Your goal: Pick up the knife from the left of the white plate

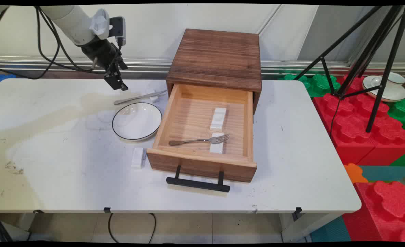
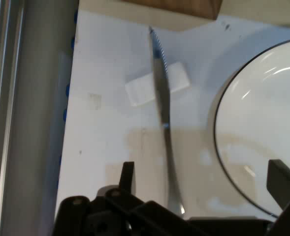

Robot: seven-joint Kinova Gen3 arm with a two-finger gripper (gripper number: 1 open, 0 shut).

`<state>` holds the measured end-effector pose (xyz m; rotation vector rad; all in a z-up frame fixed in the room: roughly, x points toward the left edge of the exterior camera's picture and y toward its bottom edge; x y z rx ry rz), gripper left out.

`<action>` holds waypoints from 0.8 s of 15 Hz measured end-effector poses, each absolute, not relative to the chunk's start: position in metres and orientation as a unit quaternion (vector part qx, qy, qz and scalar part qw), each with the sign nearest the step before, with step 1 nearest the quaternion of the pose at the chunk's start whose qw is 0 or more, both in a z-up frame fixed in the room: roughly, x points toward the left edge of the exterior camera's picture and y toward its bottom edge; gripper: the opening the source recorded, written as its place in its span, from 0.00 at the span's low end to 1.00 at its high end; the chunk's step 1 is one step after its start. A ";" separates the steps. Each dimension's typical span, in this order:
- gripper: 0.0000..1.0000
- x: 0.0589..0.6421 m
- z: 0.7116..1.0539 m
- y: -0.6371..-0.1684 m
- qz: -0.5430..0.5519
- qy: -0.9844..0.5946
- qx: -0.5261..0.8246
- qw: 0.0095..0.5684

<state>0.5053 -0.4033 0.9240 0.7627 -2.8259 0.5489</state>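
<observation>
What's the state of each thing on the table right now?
gripper: open, empty, above the knife handle
knife: flat on table, blade across a white rest
plate: upright, empty
drawer: pulled open
fork: in drawer, lying across a white rest
box: upright on table

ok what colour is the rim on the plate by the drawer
Black, a thin line round the white plate; clearest in the main view.

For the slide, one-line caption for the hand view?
Open gripper above a knife resting on a white block, beside a plate.
</observation>
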 end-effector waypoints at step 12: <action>1.00 0.523 0.873 -0.455 0.157 -0.959 0.234 0.041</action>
